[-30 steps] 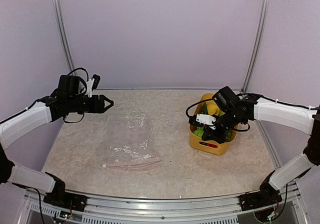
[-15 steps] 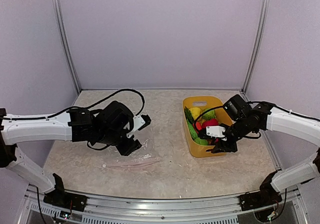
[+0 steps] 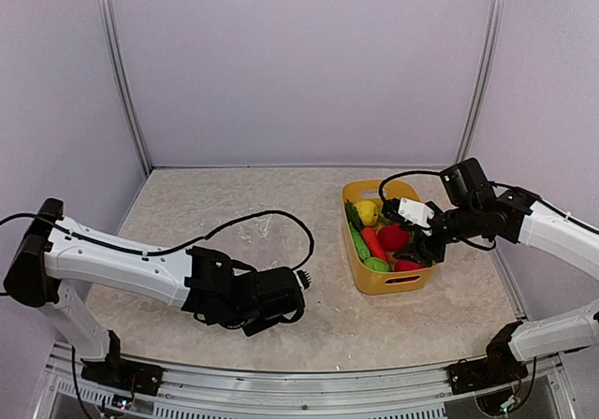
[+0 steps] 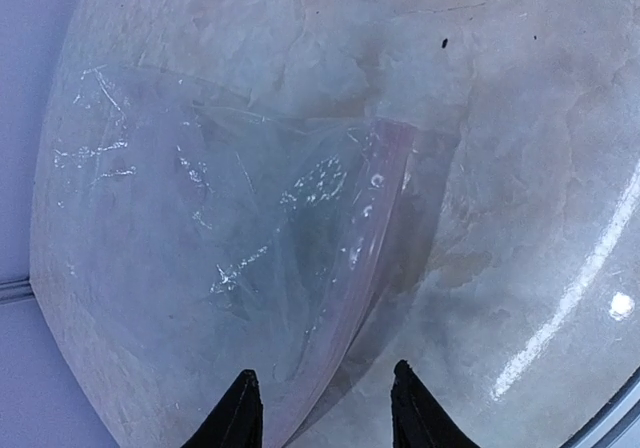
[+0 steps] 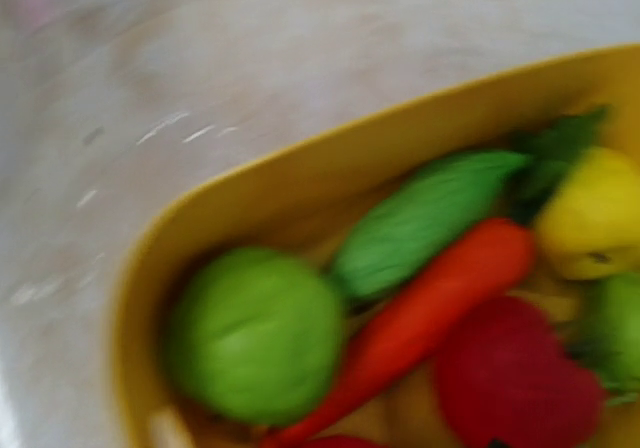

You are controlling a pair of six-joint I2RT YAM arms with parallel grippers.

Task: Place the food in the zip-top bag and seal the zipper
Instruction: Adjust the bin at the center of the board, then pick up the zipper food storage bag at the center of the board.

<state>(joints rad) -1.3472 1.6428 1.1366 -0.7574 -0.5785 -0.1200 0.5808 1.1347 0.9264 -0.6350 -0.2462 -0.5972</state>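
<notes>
Both arms just swung in: left gripper (image 4: pixel 322 413) partly open over the bag (image 4: pixel 180 228) zipper (image 4: pixel 375 228), right gripper (image 3: pixel 414 249) above the basket's (image 3: pixel 386 286) food (image 3: pixel 393 237), grip unclear.

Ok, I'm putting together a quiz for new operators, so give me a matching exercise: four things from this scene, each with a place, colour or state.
Things:
1. bag
2. basket
3. left gripper
4. green ball

Descriptions:
A. open, over the bag's edge
B. yellow, at the right of the top view
C. clear, no food inside
D. in a corner of the basket

Pairs: 1-C, 2-B, 3-A, 4-D
</notes>
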